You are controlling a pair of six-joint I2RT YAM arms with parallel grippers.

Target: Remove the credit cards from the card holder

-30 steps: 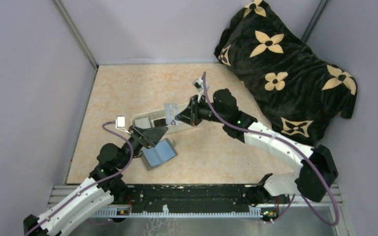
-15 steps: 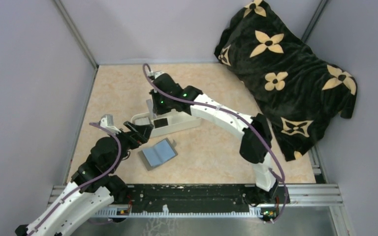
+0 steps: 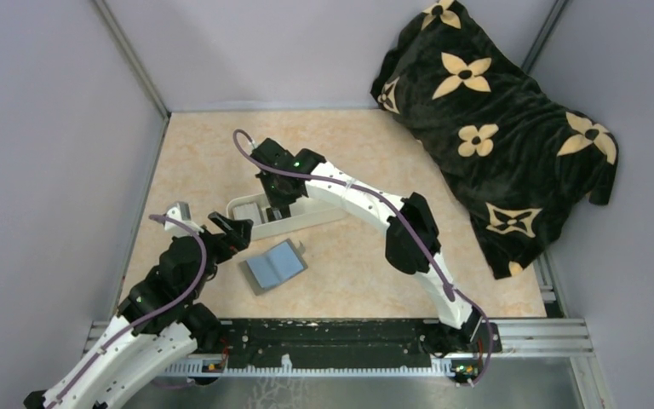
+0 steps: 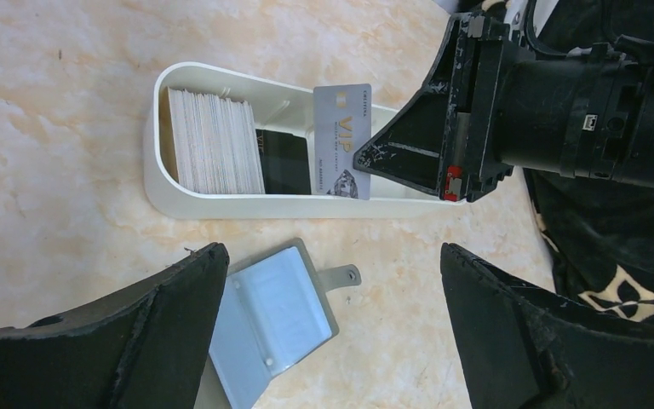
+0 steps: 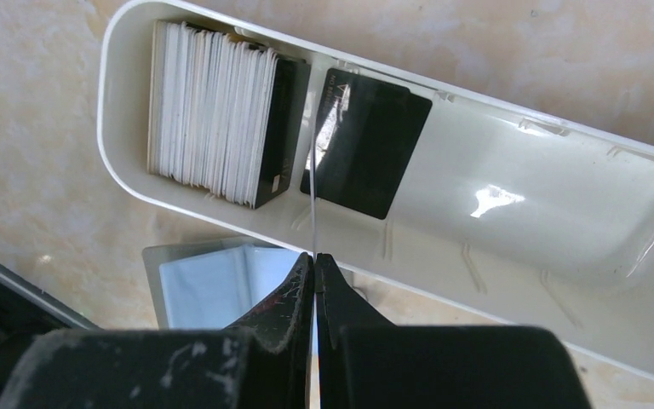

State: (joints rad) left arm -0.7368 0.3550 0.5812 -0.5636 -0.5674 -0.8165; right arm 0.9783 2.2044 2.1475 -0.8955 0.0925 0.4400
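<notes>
Right claw (image 5: 313, 274) pinched a silver card (image 4: 341, 141) edge-on over the white tray (image 4: 221, 206), centre of the overhead view. A stack of cards (image 4: 213, 141) was already inside. Wallet (image 3: 276, 266) lay open just below, pockets looking empty, not certain. Left claw (image 4: 332, 256) was spread wide beside it, holding nothing. Judged nearly done — this card left to drop

I see beige marbled table (image 3: 196, 162). Three things lie directly on it. White oblong tray (image 3: 237, 209) sits near centre, long axis roughly left to right, slightly skewed. Grey wallet (image 3: 276, 266) lies open and flat on near side of tray, blue-grey inside up, small tab sticking out, narrow gap between them. Black flower-print blanket (image 3: 494, 128) is heaped over far right corner, well apart from both.
</notes>
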